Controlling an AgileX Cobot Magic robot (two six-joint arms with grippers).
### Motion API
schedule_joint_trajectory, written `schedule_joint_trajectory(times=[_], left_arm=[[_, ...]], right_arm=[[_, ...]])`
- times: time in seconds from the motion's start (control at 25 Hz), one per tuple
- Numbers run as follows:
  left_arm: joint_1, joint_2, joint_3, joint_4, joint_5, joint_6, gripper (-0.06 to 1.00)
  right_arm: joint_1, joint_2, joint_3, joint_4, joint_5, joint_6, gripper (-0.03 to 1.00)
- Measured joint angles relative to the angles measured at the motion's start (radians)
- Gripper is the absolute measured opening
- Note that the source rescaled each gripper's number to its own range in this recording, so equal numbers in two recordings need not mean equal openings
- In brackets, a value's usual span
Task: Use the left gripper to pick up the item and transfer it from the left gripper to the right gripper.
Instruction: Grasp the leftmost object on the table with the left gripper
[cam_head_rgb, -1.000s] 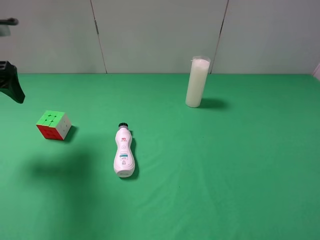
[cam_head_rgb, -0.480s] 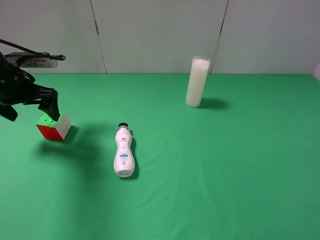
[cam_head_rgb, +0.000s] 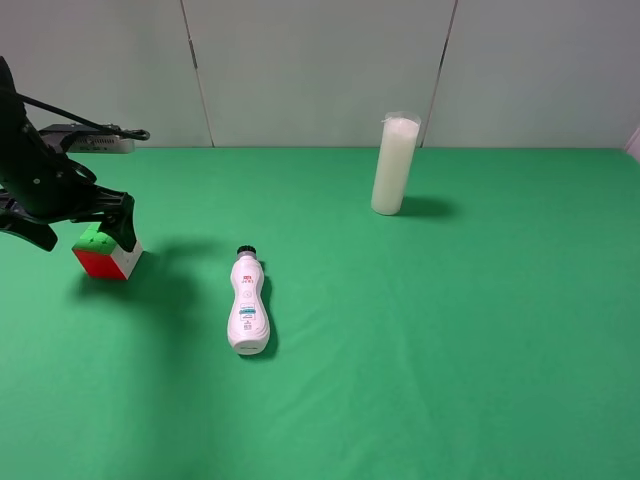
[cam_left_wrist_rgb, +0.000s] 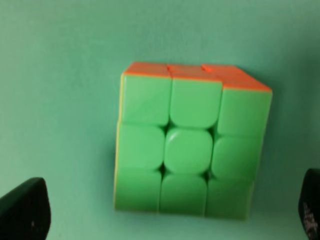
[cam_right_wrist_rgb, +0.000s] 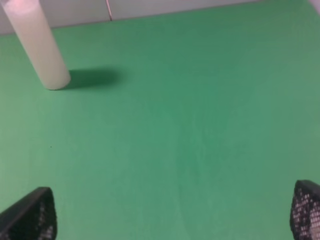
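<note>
The puzzle cube (cam_head_rgb: 100, 262) sits on the green table at the far left, green face up, red and white sides showing. My left gripper (cam_head_rgb: 82, 234) hangs right over it with its black jaws spread wide on either side of the cube. In the left wrist view the cube (cam_left_wrist_rgb: 192, 150) fills the middle, and the two fingertips (cam_left_wrist_rgb: 25, 210) stand apart at the frame's lower corners, not touching it. My right gripper (cam_right_wrist_rgb: 167, 215) is open and empty over bare green cloth; it does not show in the exterior high view.
A white bottle with a black cap (cam_head_rgb: 248, 305) lies on its side right of the cube. A tall white cylinder (cam_head_rgb: 394, 165) stands at the back, also in the right wrist view (cam_right_wrist_rgb: 37, 45). A grey wall lies behind the table.
My left arm has come in from the left edge and lowered over the cube, jaws open around it. The cube, bottle and cylinder have not moved.
</note>
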Motion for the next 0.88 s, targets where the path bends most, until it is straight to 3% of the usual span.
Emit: schedule_joint_trajectory(times=[0.4, 0.88], left_arm=[[-0.039, 0.088, 0.0, 0.005, -0.093, 0.015, 1.0], [-0.046, 0.11, 0.0, 0.045, -0.096, 0.016, 0.98]], right_arm=[[0.0, 0.0, 0.0, 0.0, 0.0, 0.0, 1.0], [0.0, 0.0, 0.0, 0.0, 0.0, 0.0, 1.0]])
